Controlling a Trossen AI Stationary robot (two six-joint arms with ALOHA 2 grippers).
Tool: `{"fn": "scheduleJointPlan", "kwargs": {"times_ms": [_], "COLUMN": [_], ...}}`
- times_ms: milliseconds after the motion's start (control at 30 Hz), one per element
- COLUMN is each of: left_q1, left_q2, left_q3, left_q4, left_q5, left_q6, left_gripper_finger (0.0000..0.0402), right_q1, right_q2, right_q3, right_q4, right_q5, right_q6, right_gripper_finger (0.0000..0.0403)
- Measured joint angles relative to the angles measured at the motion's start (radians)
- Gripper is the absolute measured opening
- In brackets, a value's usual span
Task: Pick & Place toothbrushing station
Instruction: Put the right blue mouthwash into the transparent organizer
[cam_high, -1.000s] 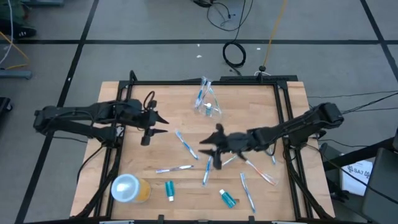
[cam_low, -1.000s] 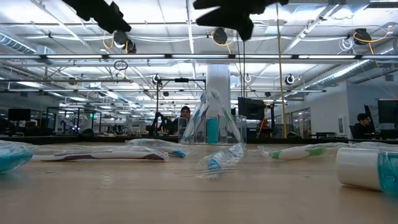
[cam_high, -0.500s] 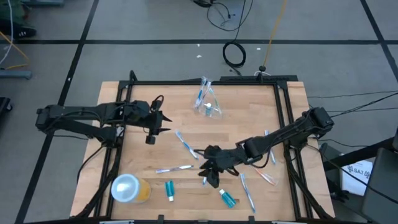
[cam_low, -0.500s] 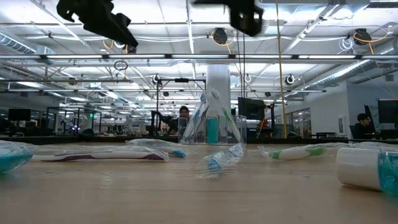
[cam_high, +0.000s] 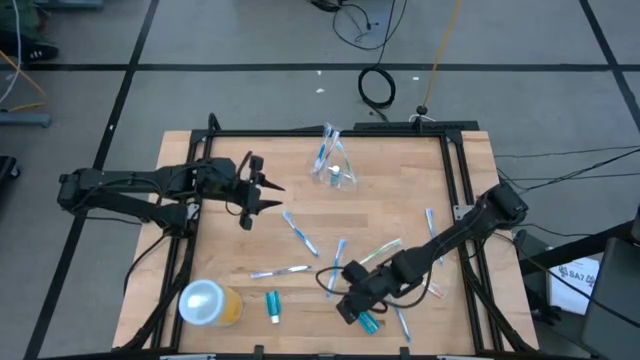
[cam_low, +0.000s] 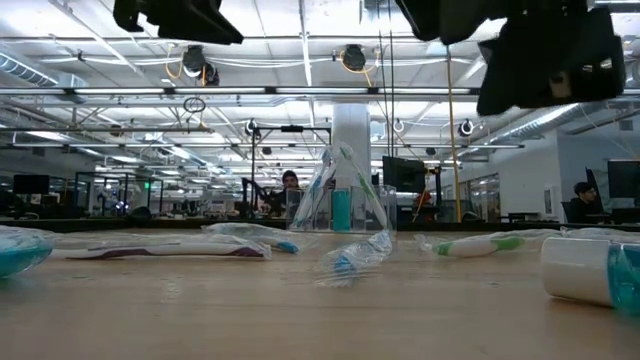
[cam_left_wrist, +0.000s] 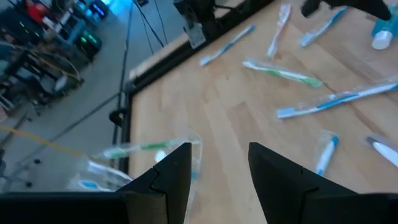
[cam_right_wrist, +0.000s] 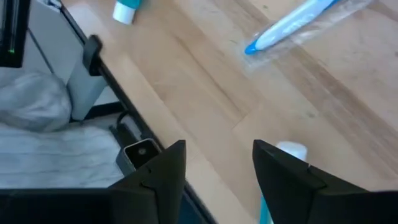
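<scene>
The right gripper (cam_high: 352, 308), fingers spread, has dropped from mid-table to hover over a teal tube (cam_high: 369, 322) near the front edge; the left gripper (cam_high: 266, 192), also parted, waits empty near the clear cup (cam_high: 340, 172).

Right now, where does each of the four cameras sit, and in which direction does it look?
High view: above the table, looking down at a slant; both arms, left hand, right hand.
Low view: at tabletop height, looking level into the room; the clear cup mid-table, dark arm parts overhead.
Left wrist view: on the left arm, past its open fingers, toward the table's wood.
Right wrist view: on the right arm, above the table edge; open fingers.
Shared: high and low views both show the clear cup.
</scene>
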Motion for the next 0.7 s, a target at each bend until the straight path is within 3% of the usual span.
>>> {"fn": "scheduleJointPlan", "kwargs": {"times_ms": [500, 700], "left_q1": [0.0, 0.0], "left_q2": [0.0, 0.001], "left_q3": [0.0, 0.0], "left_q4": [0.009, 0.001], "left_q5": [0.0, 0.001], "left_q6": [-0.009, -0.035], "left_gripper_finger": [0.0166, 0.0166], "right_q1": [0.047, 0.047], "right_q2": [0.025, 0.025], "right_q3": [-0.001, -0.075], "right_q4": [-0.104, -0.039], "right_q5": [0.013, 0.031], "right_q6": [0.032, 0.024], "right_gripper_finger": [0.0192, 0.0192]}}
